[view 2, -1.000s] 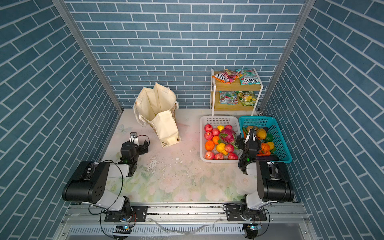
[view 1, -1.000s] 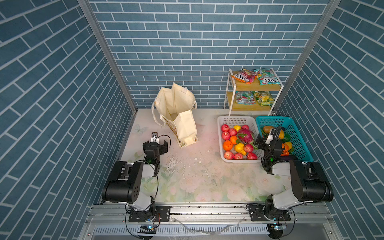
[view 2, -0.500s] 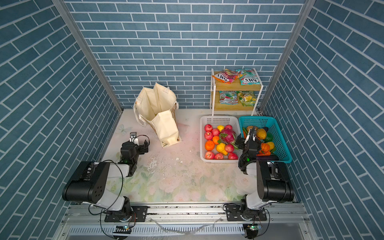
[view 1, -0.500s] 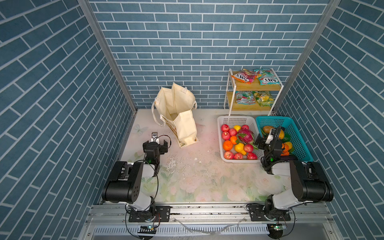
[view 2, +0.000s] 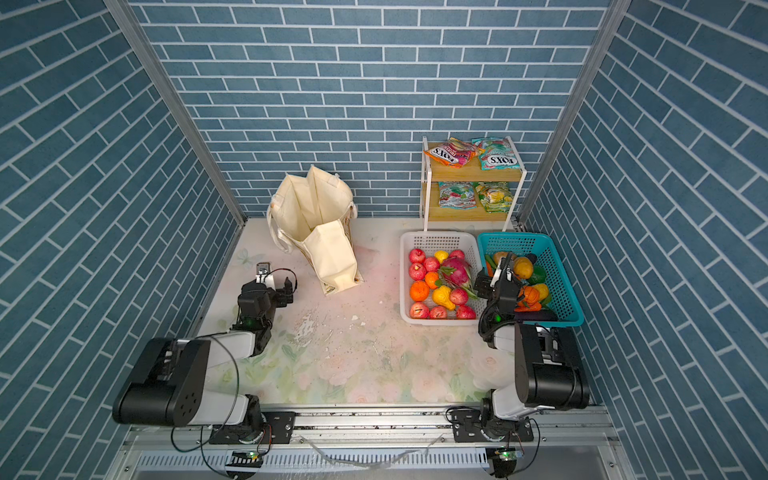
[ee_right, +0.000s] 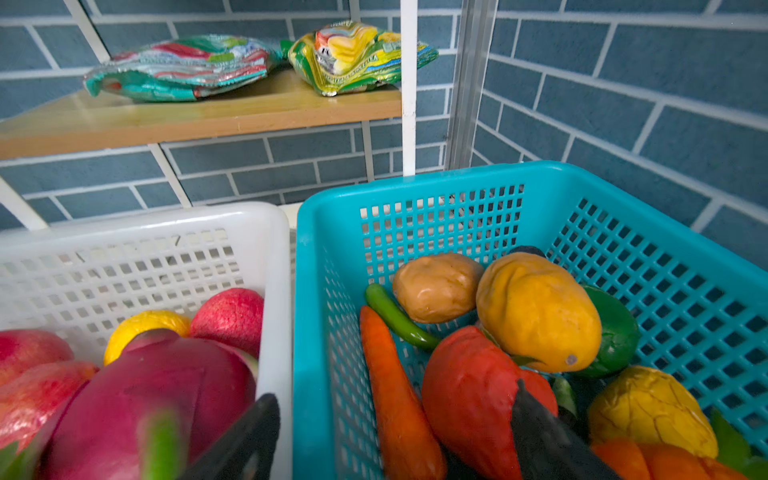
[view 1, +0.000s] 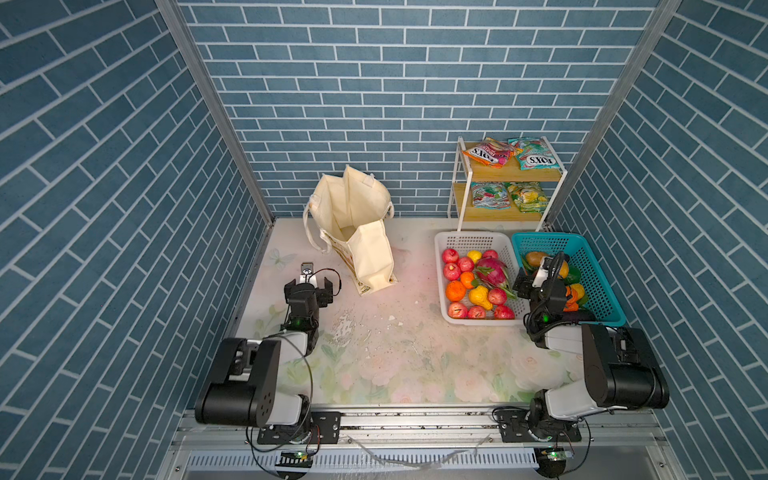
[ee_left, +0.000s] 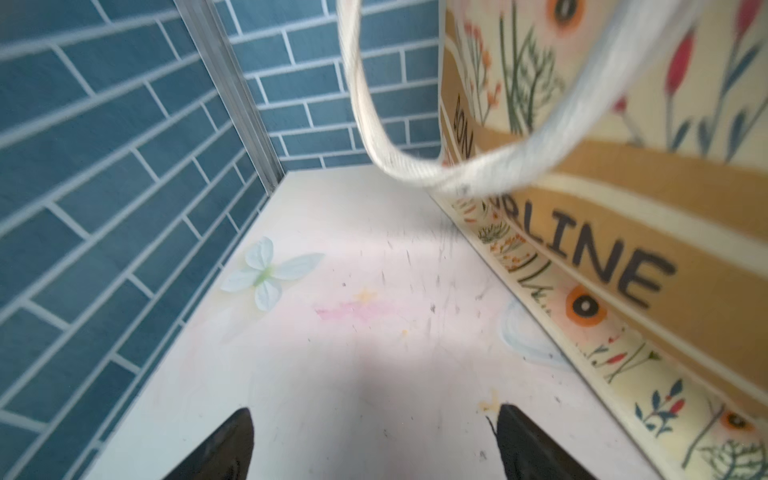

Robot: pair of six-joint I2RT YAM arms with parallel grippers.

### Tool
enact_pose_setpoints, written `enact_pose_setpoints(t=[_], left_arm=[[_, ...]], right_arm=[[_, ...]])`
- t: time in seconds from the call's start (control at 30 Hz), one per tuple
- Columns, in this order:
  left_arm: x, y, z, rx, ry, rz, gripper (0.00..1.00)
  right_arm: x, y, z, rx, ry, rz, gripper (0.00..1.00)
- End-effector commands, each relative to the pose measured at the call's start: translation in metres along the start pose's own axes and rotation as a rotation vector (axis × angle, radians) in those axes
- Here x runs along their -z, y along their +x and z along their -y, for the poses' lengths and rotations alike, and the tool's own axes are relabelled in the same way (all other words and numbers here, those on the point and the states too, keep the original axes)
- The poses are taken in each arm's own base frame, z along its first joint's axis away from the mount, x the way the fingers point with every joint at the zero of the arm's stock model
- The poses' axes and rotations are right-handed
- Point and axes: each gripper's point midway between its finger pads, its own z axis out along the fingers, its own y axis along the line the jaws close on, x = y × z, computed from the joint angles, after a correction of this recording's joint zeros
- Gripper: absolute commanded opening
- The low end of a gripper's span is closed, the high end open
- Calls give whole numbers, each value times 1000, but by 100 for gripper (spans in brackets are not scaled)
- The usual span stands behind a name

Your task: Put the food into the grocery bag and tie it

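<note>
The left arm has shifted slightly from a second ago, and both arms hold their folded, low poses. Back-left on the desk stands the grocery bag, cream canvas with its mouth gaping and its near panel slumped forward. The left wrist view catches its floral print, tan lettered band and a looping rope handle. Beside it sits the left pincer, spread wide and holding nothing. Over the divide between the white basket and the teal basket hangs the right pincer, also parted and empty. Count it: two baskets, four snack packets on the shelf, one dragon fruit, two oranges.
</note>
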Motion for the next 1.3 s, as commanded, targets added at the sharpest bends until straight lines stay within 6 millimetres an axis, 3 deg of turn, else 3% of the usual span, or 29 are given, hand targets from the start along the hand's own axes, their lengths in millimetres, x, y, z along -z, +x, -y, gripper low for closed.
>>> enact_pose_setpoints(t=[0.0, 0.07, 0.23, 0.33, 0.47, 0.63, 0.73, 0.8, 0.9, 1.13, 1.27], left_arm=[[29, -33, -30, 74, -143, -22, 91], [48, -40, -50, 162, -230, -59, 90], [97, -42, -83, 342, -384, -181, 87], [117, -67, -85, 381, -352, -205, 87], [124, -113, -73, 427, -253, -221, 87], [92, -159, -27, 508, -44, -310, 88], [64, -172, 1, 554, 58, -393, 89], [45, -176, 13, 567, 100, -442, 96], [21, -178, 17, 587, 114, -493, 100], [-31, -169, 8, 659, 141, -568, 100], [-59, -171, 18, 670, 214, -572, 96]], right_arm=[[17, -7, 20, -78, 117, -136, 81], [33, -20, 32, -168, 193, -181, 79], [81, -57, 34, -330, 193, -203, 76], [104, -79, 16, -406, 82, -211, 73], [118, -97, -19, -457, -83, -292, 72], [133, -112, -84, -447, -341, -378, 71], [147, -119, -123, -398, -463, -408, 71], [157, -120, -145, -367, -531, -430, 71], [170, -118, -172, -318, -612, -459, 71], [179, -106, -204, -232, -680, -497, 71], [176, -102, -211, -214, -687, -505, 71]])
